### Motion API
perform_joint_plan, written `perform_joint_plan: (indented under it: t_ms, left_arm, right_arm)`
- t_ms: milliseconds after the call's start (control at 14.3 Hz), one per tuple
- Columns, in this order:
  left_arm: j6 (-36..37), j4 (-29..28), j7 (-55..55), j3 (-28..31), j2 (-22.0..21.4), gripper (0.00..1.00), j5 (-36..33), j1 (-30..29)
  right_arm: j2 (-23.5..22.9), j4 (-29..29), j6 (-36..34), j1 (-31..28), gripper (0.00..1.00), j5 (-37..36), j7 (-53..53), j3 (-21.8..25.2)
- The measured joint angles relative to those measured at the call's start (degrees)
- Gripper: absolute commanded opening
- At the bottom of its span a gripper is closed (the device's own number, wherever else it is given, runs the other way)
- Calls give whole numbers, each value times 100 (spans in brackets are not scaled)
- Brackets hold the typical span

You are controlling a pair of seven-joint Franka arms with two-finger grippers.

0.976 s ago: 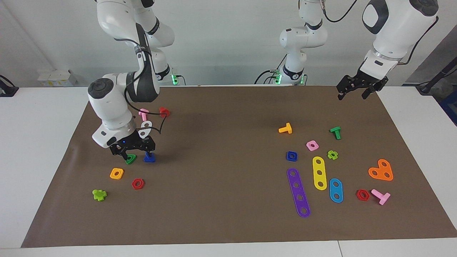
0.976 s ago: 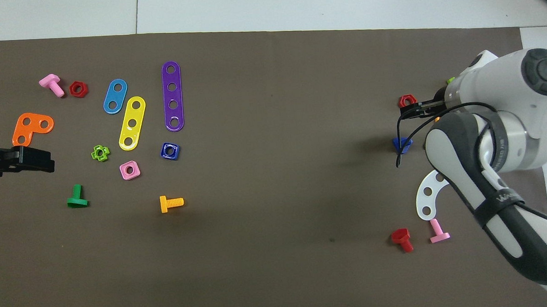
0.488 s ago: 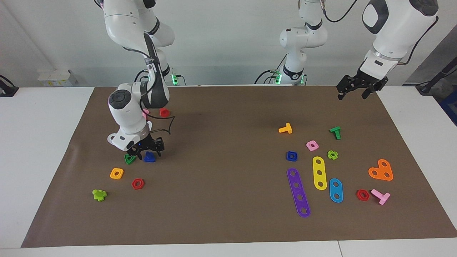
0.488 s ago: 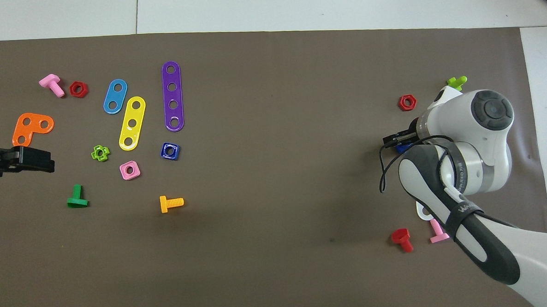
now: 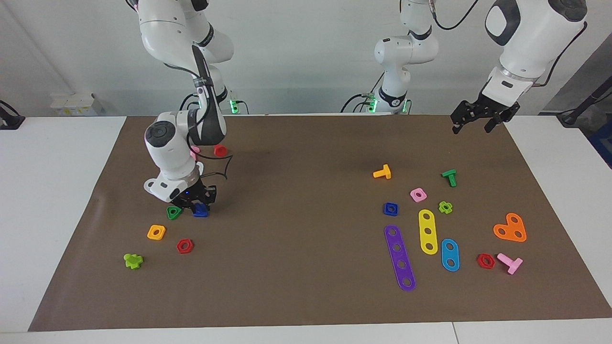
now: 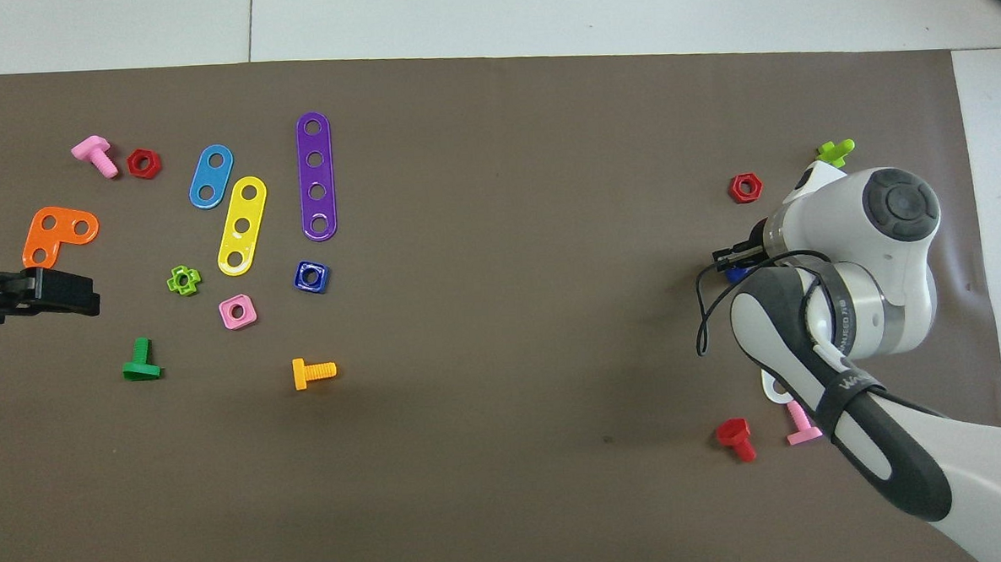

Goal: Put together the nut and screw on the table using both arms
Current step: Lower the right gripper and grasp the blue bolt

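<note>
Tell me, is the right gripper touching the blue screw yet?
Cannot tell. In the facing view the right gripper is down around the screw, its fingers overlapping it, but neither view plainly shows contact or a gap.

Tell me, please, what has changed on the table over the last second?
The right gripper swung over from the green triangular nut and came down around the screw, which has not left the mat. The left gripper waits unmoved; the nut stayed put.
</note>
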State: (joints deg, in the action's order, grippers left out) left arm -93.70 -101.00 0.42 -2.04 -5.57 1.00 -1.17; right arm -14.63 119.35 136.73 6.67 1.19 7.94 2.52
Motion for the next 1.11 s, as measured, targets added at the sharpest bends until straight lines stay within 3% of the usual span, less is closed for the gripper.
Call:
perform_joint_plan:
  t_ms: [906,976,1045,1115]
  left_arm:
    - [0,0,0,0,0,100,0,0]
    - [0,0,0,0,0,100,0,0]
    - [0,0,0,0,0,100,0,0]
    - [0,0,0,0,0,100,0,0]
  right_arm:
    - [34,72,109,-35,36,0,16,2]
    - [34,72,110,-35,31,0,16,2]
    - [35,73,110,-35,10,0,16,3]
    - [35,74,111,-35,0,0,17,2]
